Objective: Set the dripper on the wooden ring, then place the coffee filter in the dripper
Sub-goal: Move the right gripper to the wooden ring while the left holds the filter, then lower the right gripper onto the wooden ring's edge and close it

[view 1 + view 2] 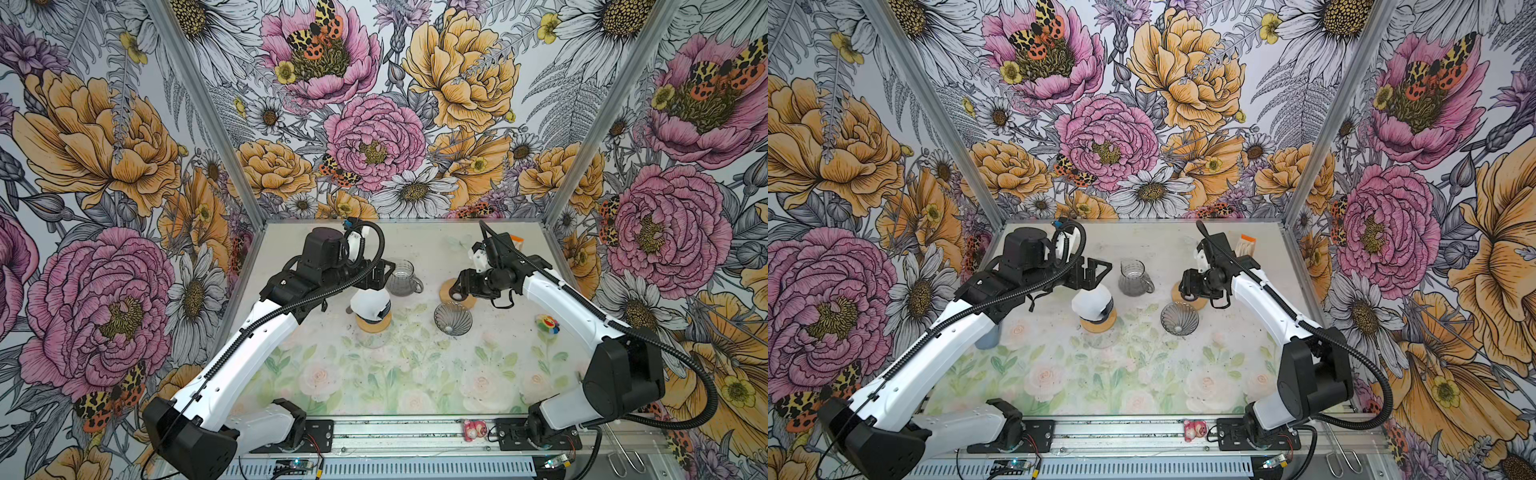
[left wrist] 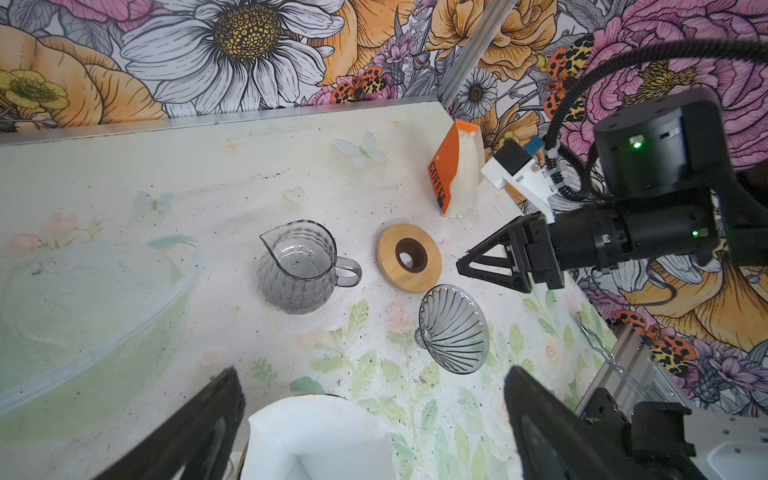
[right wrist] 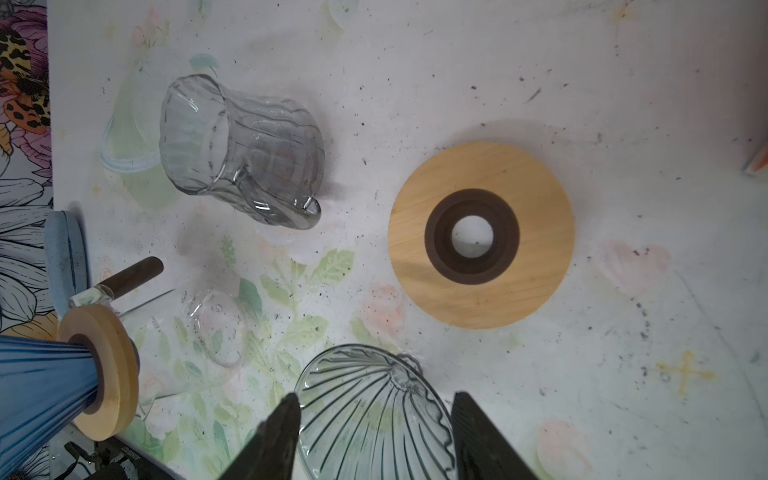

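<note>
Left gripper (image 2: 372,374): jaws at full spread, nothing held; the white paper coffee filter (image 1: 368,305) shows between its fingers in the left wrist view, no contact seen. Filter seated in the blue dripper (image 3: 41,386), upper edge proud of the rim; dripper stands on a wooden collar (image 3: 99,370). Right gripper (image 3: 376,399): jaws partly apart, empty, hanging over a loose wooden ring (image 3: 482,291); a ribbed glass dripper (image 1: 453,318) lies just beside the ring; glass pitcher (image 1: 401,276) nearby, upright.
</note>
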`<state>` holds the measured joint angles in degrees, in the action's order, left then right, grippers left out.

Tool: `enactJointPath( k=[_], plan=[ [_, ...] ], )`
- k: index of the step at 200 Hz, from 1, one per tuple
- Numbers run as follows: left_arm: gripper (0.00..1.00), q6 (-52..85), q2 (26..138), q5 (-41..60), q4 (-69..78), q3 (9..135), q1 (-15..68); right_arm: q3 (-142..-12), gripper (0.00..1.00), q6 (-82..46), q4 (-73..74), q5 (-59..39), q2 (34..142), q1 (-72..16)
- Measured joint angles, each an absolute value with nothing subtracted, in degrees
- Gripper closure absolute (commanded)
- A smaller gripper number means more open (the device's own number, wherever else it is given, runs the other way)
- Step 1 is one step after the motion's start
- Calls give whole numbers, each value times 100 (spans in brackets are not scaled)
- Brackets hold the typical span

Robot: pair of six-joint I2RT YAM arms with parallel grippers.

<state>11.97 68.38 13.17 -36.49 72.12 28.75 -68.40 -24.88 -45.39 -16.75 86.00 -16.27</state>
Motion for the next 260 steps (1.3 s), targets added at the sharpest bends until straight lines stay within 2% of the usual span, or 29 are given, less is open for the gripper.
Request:
enactJointPath(
  k=[111, 188, 260],
  plan=[
    [1, 1197, 7008, 1317, -3607, 7212, 2875, -6558, 37, -2921, -4005, -1557, 8984, -709],
    [1, 1199, 7013, 1313, -3607, 7212, 2875, -6086, 34, -3371, -3068, -1879, 9555, -489],
    [1, 1199, 7207, 1315, -3592, 7212, 2790, -5660, 36, -3640, -2241, -2178, 9953, -440]
  ],
)
